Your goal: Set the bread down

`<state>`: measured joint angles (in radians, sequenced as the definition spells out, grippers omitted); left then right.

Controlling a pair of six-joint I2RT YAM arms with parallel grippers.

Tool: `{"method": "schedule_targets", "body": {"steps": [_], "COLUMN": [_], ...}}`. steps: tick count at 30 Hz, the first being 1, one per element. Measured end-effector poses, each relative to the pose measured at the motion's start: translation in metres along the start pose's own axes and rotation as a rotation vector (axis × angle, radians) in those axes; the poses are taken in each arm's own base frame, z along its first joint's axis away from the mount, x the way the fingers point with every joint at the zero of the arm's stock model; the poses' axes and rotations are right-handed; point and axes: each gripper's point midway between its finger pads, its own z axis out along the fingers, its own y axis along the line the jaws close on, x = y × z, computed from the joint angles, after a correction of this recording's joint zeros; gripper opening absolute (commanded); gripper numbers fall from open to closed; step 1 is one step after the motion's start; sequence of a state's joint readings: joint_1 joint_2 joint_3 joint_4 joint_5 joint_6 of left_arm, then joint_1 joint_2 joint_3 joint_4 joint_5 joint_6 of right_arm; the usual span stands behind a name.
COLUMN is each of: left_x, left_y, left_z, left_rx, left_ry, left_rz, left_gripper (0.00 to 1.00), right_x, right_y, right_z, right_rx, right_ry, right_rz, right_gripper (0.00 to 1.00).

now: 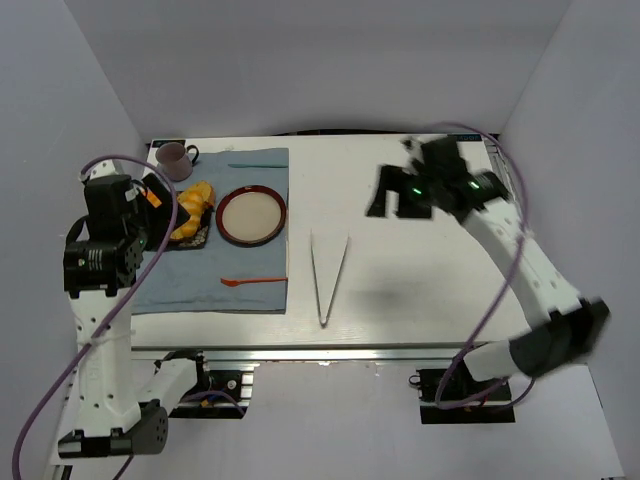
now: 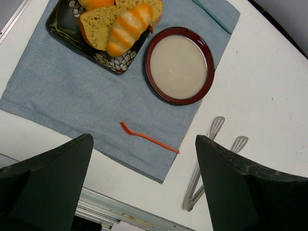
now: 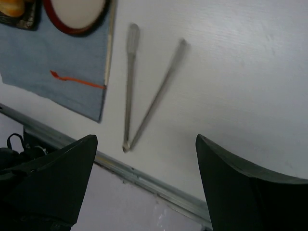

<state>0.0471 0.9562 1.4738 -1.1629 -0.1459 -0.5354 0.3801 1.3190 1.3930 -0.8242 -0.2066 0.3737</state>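
Spotted bread (image 2: 129,29) on tray (image 2: 60,26), far-left table (image 2: 269,86) corner, atop slices (image 2: 94,29). Noted L fingers (image 2: 48,187), R fingers (image 3: 240,187) spread wide, holding nothing. Could pinch wrong piece or drag slices w/ it: crowded tray, pieces touching.

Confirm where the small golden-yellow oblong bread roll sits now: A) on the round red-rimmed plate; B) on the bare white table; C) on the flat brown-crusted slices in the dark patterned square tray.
C: the roll lies across the slices in the tray, while the plate beside it holds nothing.
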Motion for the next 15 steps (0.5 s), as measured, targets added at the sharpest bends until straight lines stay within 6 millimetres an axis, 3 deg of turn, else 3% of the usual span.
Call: {"method": "schedule_targets", "body": {"steps": [2, 4, 5, 7, 8, 11, 13, 15], "left_x": [-0.002, -0.004, -0.005, -0.008, -0.01, -0.014, -0.013, -0.008], "left_y": [-0.002, -0.003, -0.004, -0.007, -0.008, -0.012, -0.01, -0.007], "left_z": [0.006, 0.01, 0.01, 0.008, 0.005, -0.003, -0.007, -0.011], "left_rx": [-0.015, -0.024, -0.026, -0.021, -0.017, 0.004, 0.004, 0.0], "left_ry": [0.02, 0.034, 0.038, 0.041, 0.041, 0.043, 0.047, 0.055], "left_rz": [0.003, 0.002, 0.001, 0.0, 0.003, 0.025, 0.039, 0.048], "left_gripper": [0.98, 0.98, 0.98, 0.98, 0.98, 0.98, 0.98, 0.98], "right_x": [-0.027, -0.039, -0.046, -0.05, -0.038, 0.02, 0.06, 0.067], "right_y": [0.058, 0.097, 0.138, 0.185, 0.201, 0.2, 0.169, 0.142], "right_z": [0.029, 0.053, 0.075, 0.099, 0.106, 0.099, 0.075, 0.044], "right_rx": [-0.02, 0.04, 0.038, 0.042, 0.045, 0.087, 0.117, 0.125], "right_ry": [0.005, 0.01, 0.0, -0.052, -0.058, -0.001, 0.056, 0.017], "right_rz": [-0.114, -0.198, -0.261, -0.326, -0.351, -0.411, -0.43, -0.396], "right_gripper": [0.89, 0.89, 0.89, 0.89, 0.89, 0.89, 0.89, 0.89]}}
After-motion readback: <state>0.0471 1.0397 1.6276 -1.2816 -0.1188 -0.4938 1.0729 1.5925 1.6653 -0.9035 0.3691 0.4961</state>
